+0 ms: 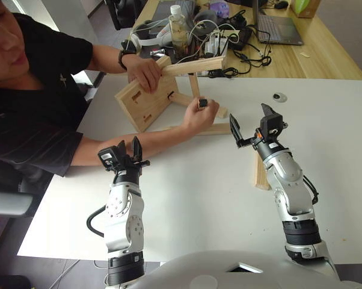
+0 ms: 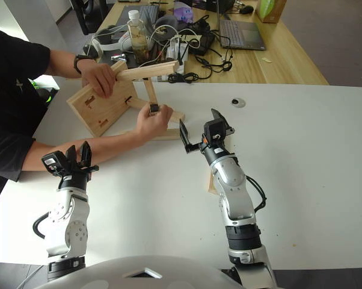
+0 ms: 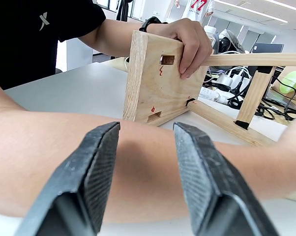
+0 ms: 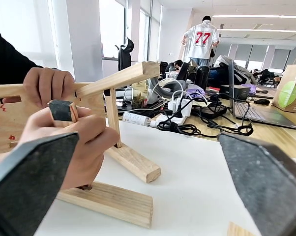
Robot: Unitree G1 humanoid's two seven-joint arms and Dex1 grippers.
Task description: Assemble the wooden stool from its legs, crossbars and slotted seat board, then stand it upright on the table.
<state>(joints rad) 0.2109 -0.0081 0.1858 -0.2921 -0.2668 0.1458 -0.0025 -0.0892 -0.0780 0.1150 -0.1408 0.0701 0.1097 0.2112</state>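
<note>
I have both pincers idle while a person does the fitting. The seat board (image 1: 146, 99) stands tilted on one edge at about 11 o'clock on the tabletop (image 1: 325, 180), with its slotted face turned my way. I judge it is propped like that so the slots can be reached from the side.

One hand (image 1: 144, 72) grips the board's top corner to steady it. The other hand (image 1: 200, 114), at 3 o'clock of the board, pinches a short dark-tipped piece (image 1: 202, 103), apparently lining it up with the frame.

My count of the wood:
- One board.
- One upper leg (image 1: 196, 65), jutting from the board's top toward 3 o'clock.
- One crossbar (image 1: 194, 86), dropping down from that leg.
- One lower leg (image 1: 180, 98), running out of the board along the tabletop.
- One stick (image 1: 216, 128), lying flat at 5 o'clock of the board, just past the working hand.
- One loose piece (image 1: 259, 174), farther toward 4 o'clock and partly under my right forearm.

On the left wrist view I count two unfilled slots (image 3: 167, 60) in the board.

My left pincer (image 1: 128, 147) sits at 8 o'clock of the tabletop, released and carrying nothing, with the person's forearm lying right across its front. My right pincer (image 1: 250, 123) hangs at 4 o'clock of the frame, spread wide and empty. It faces the frame, near the working hand but not touching it.

I reckon the build is only partway along, since the frame is on its side and parts are unfitted.
</note>
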